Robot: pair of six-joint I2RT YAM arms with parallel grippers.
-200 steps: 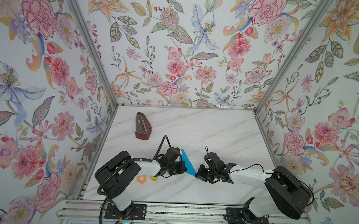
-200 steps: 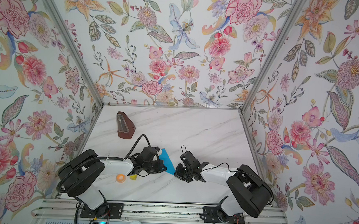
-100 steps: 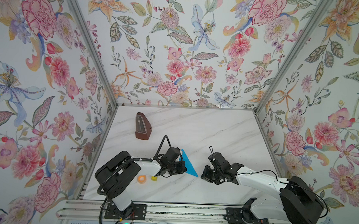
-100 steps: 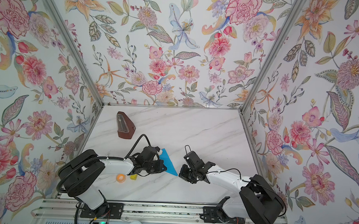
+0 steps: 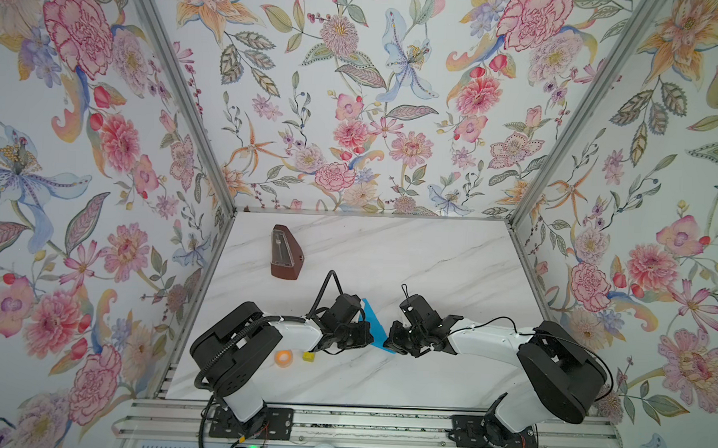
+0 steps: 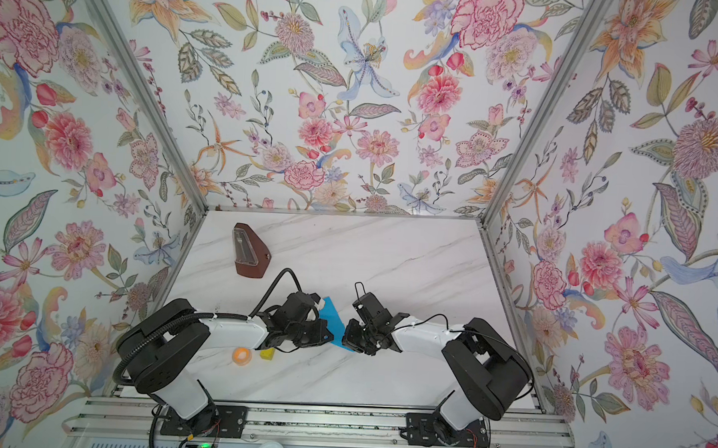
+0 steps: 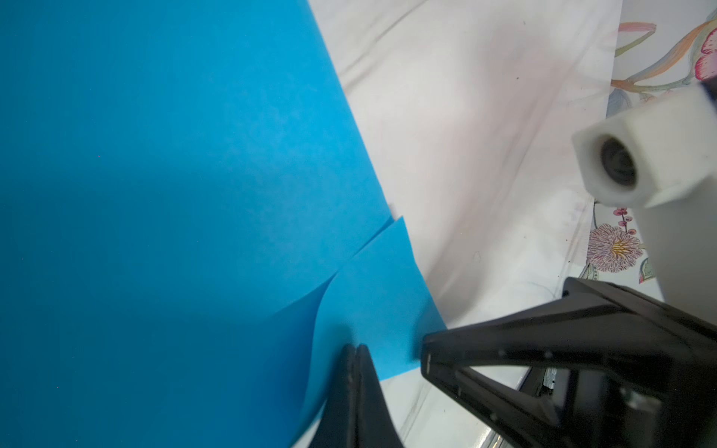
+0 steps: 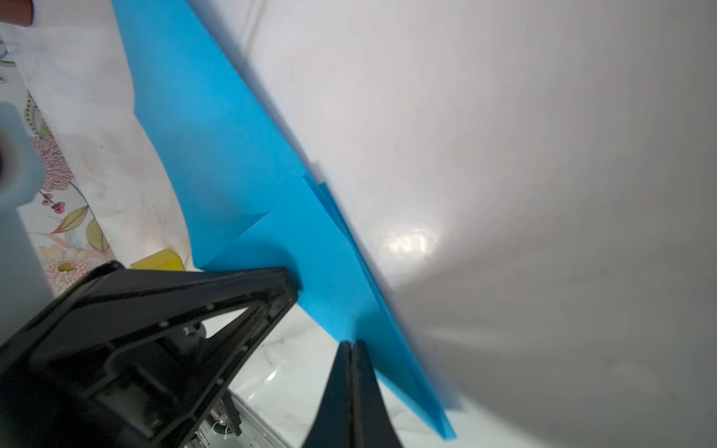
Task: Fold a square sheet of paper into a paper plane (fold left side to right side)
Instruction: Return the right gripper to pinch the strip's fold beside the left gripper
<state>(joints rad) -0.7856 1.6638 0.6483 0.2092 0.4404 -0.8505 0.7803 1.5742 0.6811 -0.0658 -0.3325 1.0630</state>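
**Both pincers squeezed shut, tips down at the blue paper**

White marble-look table (image 5: 389, 255) boxed in by loud floral wallpaper (image 5: 354, 108) on three sides, so that's the setting. The blue paper (image 5: 374, 323) sits toward the front middle of the table, right between the two arms. It's already folded into a long pointy wedge. In both top views the narrow end points to the front right of the table and the wider end toward the back left.

Left gripper (image 7: 355, 347): fingers pressed flat together with no gap at all, tips sitting against the paper near its wide end. In the left wrist view a top layer of the paper curls up just beside those tips, and a diagonal flap edge shows. Honestly can't tell if a layer is pinched between the fingers or if the closed tips just press on it.

Right gripper (image 8: 351, 345): same deal, fingers squeezed shut, tips touching the paper from the other side. The two grippers are nearly nose to nose, with only the paper between them.

Other stuff: a brown metronome (image 5: 284, 253) stands back left, well apart from the paper. A small orange ring (image 5: 283, 358) and a little yellow block (image 5: 309, 356) lie just beside each other in front of the left arm, near the paper but not touching it.
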